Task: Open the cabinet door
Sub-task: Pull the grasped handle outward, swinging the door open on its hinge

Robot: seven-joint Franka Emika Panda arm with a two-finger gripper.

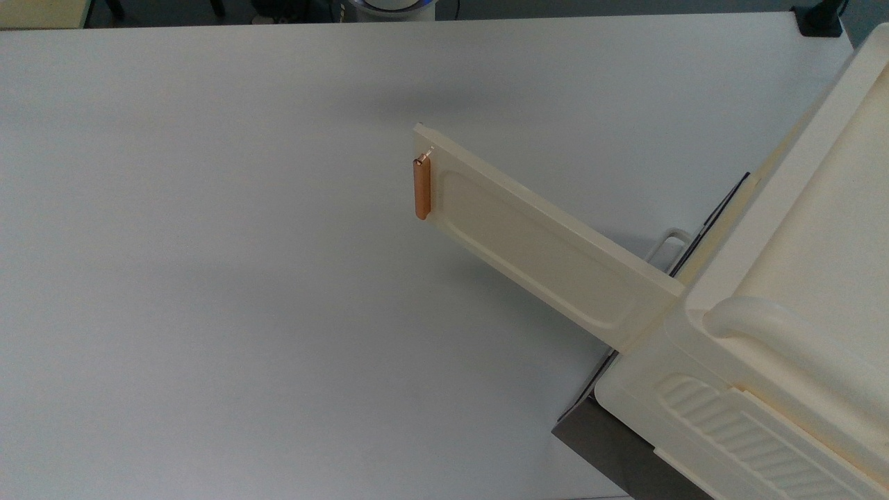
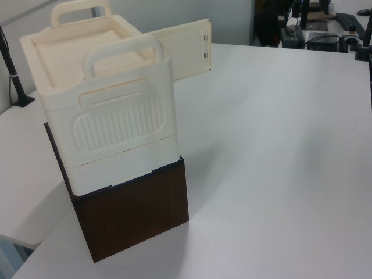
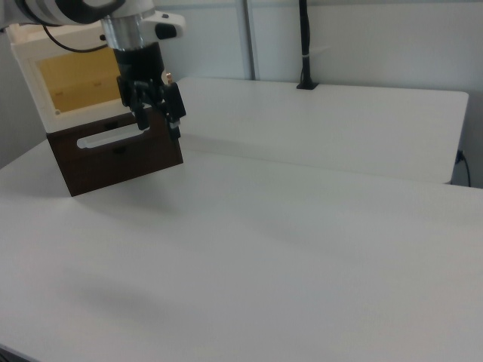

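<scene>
In the right view the gripper (image 3: pixel 157 119) hangs in the air with its 2 fingers (image 3: pixel 175 111) spread apart, holding nothing. It is in front of the cabinet (image 3: pixel 72 72). In the top view the cabinet door (image 1: pixel 535 239) stands swung out over the white table (image 1: pixel 208 278), its copper handle (image 1: pixel 421 187) at the free end.

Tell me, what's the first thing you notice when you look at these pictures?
The big cream cabinet sitting on a dark brown box at the left view's left grabs the eye first. Its cabinet door sticks far out over the white table in the top view, with a shiny copper handle at its far end. In the right view, the robot's black claw hangs in front of the cabinet, fingers apart and holding nothing.
</scene>
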